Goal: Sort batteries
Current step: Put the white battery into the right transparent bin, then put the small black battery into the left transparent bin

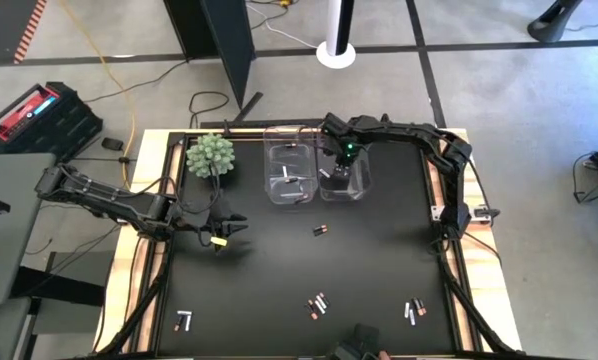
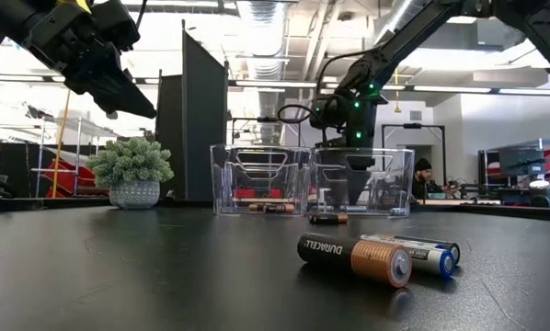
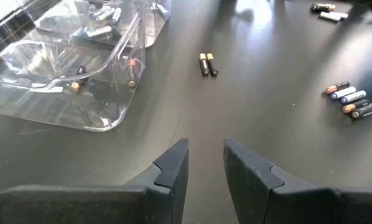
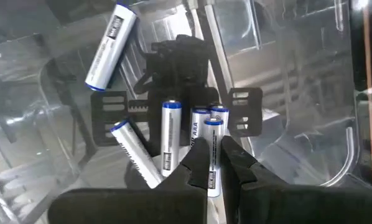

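"Where were the batteries (image 1: 317,305), and how would they handle?"

"Nearest, loose clusters lay on the desk (image 1: 249,280); one dark, copper-ended cell (image 2: 353,256) read DURACELL, touching a white-and-blue one (image 2: 422,253). I judged them light, rigid, smooth and apt to roll, best pinched across the middle of the barrel."

"And your pincers?"

"My left pincer (image 3: 206,155) hung released and empty over bare desk. Mid-desk lay a dark pair (image 1: 320,231). Farthest, my right pincer (image 4: 214,149) was down inside the right clear bin (image 1: 365,186), clenched on a white cell (image 4: 212,130) by its barrel. More white cells lay beneath; one seemed to read AAA."
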You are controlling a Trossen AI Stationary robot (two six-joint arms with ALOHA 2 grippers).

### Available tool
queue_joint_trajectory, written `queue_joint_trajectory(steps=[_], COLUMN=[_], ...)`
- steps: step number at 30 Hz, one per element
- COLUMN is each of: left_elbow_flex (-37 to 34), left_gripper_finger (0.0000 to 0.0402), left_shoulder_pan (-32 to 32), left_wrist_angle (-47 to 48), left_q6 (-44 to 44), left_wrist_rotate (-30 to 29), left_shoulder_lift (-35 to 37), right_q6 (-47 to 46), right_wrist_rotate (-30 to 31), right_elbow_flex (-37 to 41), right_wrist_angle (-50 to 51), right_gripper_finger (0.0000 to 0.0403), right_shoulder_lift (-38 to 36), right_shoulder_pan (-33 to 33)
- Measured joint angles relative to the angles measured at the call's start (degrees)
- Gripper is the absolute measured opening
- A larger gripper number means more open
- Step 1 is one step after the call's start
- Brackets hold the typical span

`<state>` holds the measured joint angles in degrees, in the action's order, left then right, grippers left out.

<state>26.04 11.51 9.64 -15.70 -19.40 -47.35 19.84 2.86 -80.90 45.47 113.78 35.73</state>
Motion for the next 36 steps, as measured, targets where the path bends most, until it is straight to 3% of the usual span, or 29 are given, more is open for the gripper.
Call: queue_joint_trajectory(steps=[10,21,36], left_elbow_flex=[0.0,0.0,0.0], left_gripper_finger=[0.0098,0.0098,0.0098], left_shoulder_pan=[0.0,0.0,0.0], left_wrist_angle=[0.0,0.0,0.4], left_q6=[0.0,0.0,0.0], left_wrist_rotate=[0.0,0.0,0.0], left_shoulder_lift=[0.0,0.0,0.0], right_q6=[-0.3,-0.4,-6.7], right_wrist_rotate=[0.0,0.0,-2.2], right_elbow_flex=[0.0,0.0,0.0], right_wrist_angle=[-0.8,-0.2,7.1], right_gripper_finger=[0.0089,0.0097,0.0098], right_shoulder_lift=[0.0,-1.5,-23.5], right_shoulder_pan=[0.0,-0.1,-1.5])
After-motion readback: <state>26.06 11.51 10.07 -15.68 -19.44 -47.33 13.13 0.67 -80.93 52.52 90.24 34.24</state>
